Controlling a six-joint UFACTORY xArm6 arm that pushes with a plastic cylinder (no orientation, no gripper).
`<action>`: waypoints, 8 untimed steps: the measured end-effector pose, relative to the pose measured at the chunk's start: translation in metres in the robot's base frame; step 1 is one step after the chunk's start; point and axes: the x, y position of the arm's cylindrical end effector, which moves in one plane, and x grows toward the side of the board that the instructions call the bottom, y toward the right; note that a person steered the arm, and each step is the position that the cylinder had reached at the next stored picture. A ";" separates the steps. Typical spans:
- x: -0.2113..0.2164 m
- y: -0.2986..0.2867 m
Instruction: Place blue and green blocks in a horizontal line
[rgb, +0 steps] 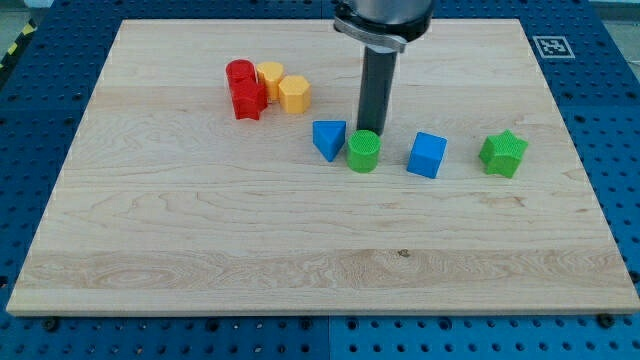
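Four blocks lie in a rough row across the board's middle: a blue triangular block, a green cylinder touching its right side, a blue cube, and a green star-shaped block at the right. My tip stands right behind the green cylinder, at its upper right edge, left of the blue cube.
A cluster of two red blocks and two yellow blocks sits at the upper left of the wooden board. A fiducial tag lies off the board's upper right corner.
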 end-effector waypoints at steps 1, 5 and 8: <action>0.000 -0.024; 0.000 -0.091; -0.013 -0.094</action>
